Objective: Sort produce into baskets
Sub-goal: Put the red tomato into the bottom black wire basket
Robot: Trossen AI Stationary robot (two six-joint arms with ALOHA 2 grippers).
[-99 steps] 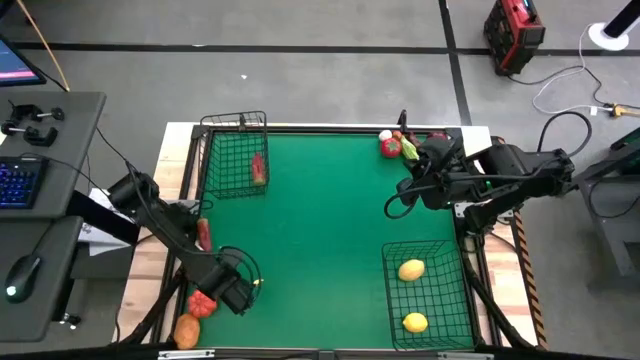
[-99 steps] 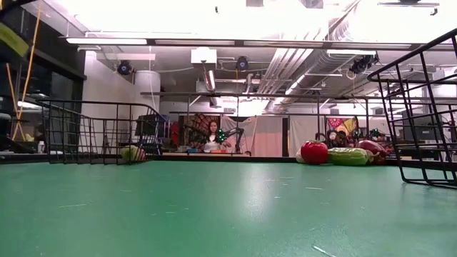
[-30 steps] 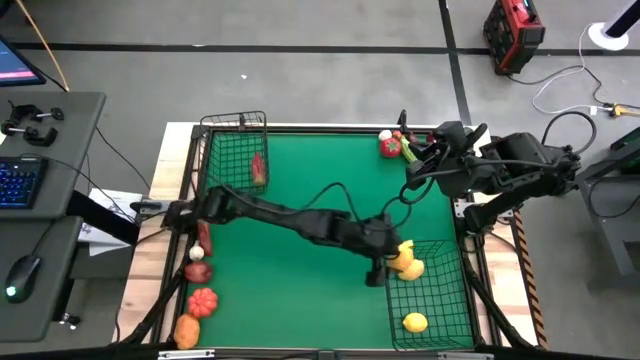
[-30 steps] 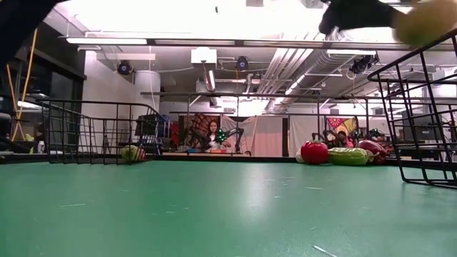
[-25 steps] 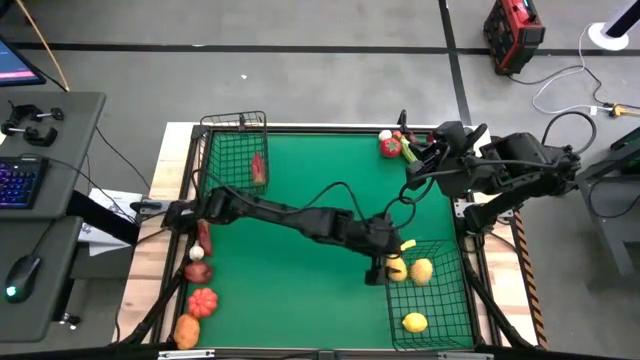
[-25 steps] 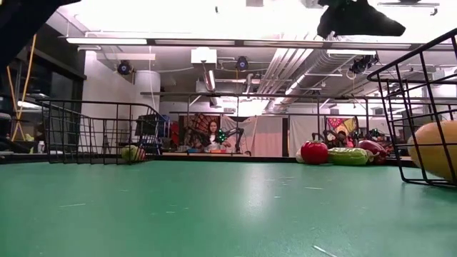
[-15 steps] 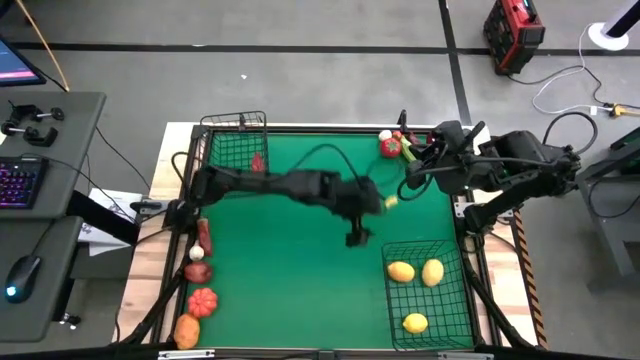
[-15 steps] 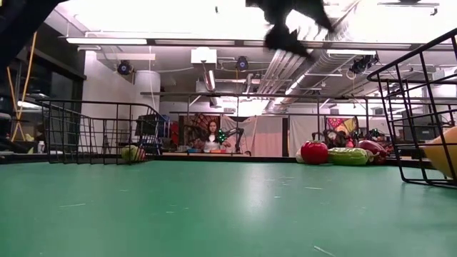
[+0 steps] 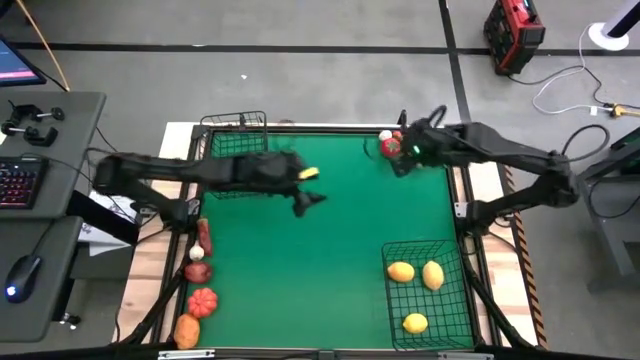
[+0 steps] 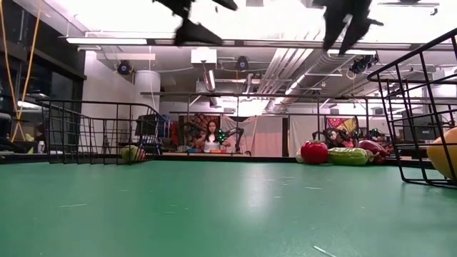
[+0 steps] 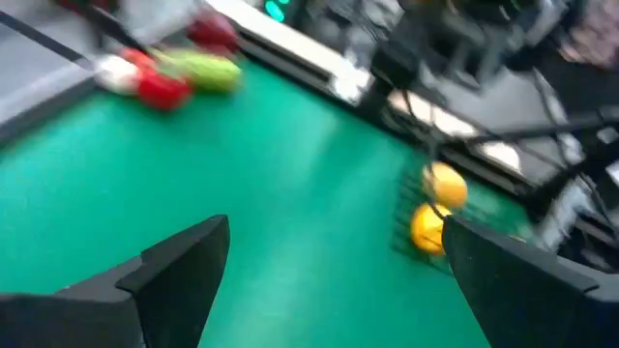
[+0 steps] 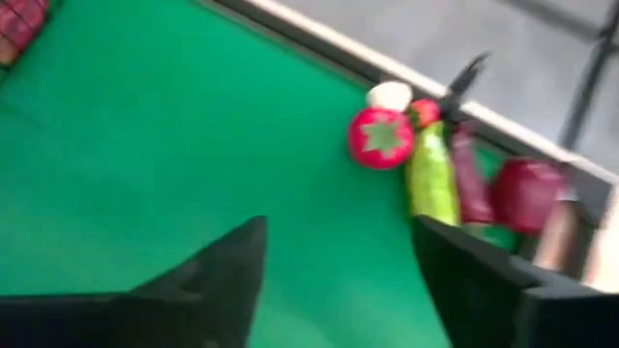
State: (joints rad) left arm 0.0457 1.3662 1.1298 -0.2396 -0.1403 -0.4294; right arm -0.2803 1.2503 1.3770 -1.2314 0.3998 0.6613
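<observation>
The left arm reached from the table's left side across toward the middle, stretched nearly level above the green mat [image 9: 300, 270], with the left gripper [image 9: 310, 200] hanging over the mat just off the front corner of the smaller basket [image 9: 233, 150]. Its own wrist view showed its two dark fingers [image 11: 184, 266] standing wide apart with nothing between them. The right arm extended from the right side toward the far right corner, bent at the elbow, and the right gripper [image 9: 403, 160] hovered just beside the cluster of produce there. In its wrist view the fingers [image 12: 227, 266] were spread apart and empty, pointed toward that cluster.

The cluster held a red tomato [image 12: 381, 136] with a green star top, a small white piece [image 12: 391, 95] touching it, a green cucumber [image 12: 430, 179] lying alongside, and dark red pieces [image 12: 527, 193] beyond the cucumber, too blurred to name. The larger basket [image 9: 455, 300] sat at the near right corner with three yellow fruits: two side by side [image 9: 401, 271] and [image 9: 433, 273], and a lemon [image 9: 415, 322] nearer the front. The smaller basket at the far left held a reddish item [image 9: 258, 163], partly hidden by the arm. Along the left edge lay a dark red piece [image 9: 203, 236], a white piece [image 9: 197, 270], a red-orange ribbed piece [image 9: 202, 300] and an orange one [image 9: 187, 330].
</observation>
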